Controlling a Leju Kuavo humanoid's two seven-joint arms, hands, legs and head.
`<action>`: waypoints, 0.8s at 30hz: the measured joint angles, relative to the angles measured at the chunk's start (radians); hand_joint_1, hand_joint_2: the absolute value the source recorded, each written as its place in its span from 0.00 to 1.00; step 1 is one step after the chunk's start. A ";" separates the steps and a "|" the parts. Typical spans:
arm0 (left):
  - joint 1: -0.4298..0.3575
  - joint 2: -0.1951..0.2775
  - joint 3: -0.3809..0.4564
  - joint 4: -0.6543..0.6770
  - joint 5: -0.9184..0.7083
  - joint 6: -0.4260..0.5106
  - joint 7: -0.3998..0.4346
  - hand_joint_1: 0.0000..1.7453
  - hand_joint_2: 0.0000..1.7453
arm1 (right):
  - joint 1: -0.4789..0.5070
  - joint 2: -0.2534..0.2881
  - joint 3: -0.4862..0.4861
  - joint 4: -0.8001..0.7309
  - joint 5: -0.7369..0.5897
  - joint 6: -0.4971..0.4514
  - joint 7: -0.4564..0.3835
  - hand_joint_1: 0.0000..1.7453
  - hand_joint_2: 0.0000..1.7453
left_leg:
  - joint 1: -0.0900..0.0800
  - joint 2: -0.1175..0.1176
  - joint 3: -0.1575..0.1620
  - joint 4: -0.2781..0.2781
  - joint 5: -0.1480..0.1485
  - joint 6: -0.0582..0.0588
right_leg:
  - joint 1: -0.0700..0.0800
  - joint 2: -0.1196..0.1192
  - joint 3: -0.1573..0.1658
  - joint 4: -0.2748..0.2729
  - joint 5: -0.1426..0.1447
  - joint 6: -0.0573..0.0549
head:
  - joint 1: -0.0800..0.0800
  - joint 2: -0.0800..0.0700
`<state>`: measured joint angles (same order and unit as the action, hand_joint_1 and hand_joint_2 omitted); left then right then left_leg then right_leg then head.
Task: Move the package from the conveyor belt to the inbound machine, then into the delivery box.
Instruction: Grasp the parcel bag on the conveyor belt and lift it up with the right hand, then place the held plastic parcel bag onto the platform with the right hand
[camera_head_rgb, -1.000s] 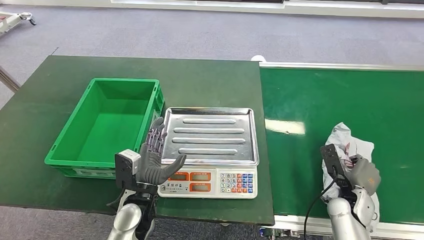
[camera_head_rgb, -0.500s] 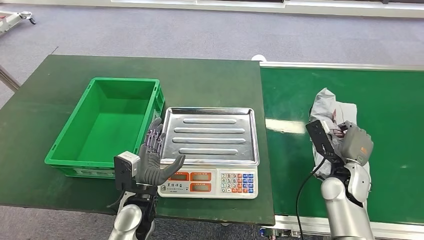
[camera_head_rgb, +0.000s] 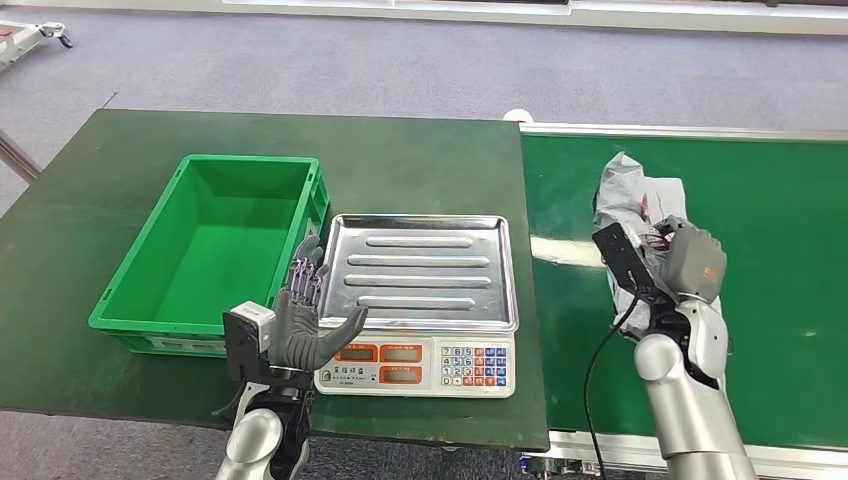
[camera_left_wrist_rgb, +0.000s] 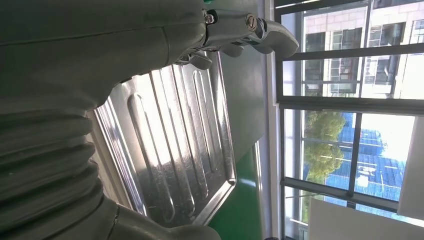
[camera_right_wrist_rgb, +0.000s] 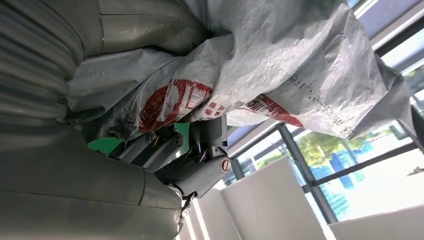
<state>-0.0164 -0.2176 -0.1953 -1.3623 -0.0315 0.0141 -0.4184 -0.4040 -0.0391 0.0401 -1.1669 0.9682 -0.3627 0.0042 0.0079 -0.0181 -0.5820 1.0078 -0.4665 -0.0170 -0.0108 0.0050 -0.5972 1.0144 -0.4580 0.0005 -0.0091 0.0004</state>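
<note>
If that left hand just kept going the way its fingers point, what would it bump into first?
Most likely the metal tray on the scale. The open left hand points away from the robot beside the tray's near-left corner; depth is unclear, so it might instead graze the green crate.

the head view looked down from high on the table (camera_head_rgb: 430, 160); both wrist views sat close, perhaps sideways, the left showing the scale tray (camera_left_wrist_rgb: 175, 150), the right the grey bag.

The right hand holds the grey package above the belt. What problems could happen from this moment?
1. The package is a soft, crumpled bag that the right hand grips at one part only, so it might slip or sag on the way.
2. The left hand is open at the scale, near its tray corner; a loose end of the bag could catch on it when set down.
</note>
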 joint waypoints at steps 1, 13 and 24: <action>0.000 0.000 0.001 0.000 -0.001 0.003 -0.002 0.00 1.00 | -0.003 0.003 0.013 0.000 0.001 0.015 -0.021 1.00 1.00 | 0.000 0.000 -0.002 0.000 0.000 0.000 | 0.000 0.000 0.000 0.000 0.000 0.000 | 0.000 0.000; -0.016 0.002 0.009 -0.009 -0.011 0.017 -0.009 0.00 1.00 | -0.104 0.164 0.452 0.040 -0.025 0.056 -0.012 1.00 1.00 | 0.002 0.003 -0.001 -0.001 0.002 -0.007 | 0.003 0.006 -0.005 0.002 0.002 -0.004 | 0.000 0.000; -0.020 0.001 0.020 -0.013 -0.014 0.019 -0.005 0.00 1.00 | -0.152 0.199 0.528 0.073 -0.047 0.074 0.003 1.00 1.00 | 0.001 0.003 -0.002 -0.001 0.002 -0.006 | 0.002 0.006 -0.005 0.001 0.002 -0.003 | 0.000 0.000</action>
<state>-0.0363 -0.2163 -0.1753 -1.3749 -0.0454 0.0332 -0.4234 -0.5555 0.1597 0.5677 -1.0936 0.9213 -0.2892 0.0071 0.0093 -0.0150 -0.5837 1.0073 -0.4643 -0.0233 -0.0091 0.0115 -0.6025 1.0159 -0.4560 -0.0027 -0.0092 0.0004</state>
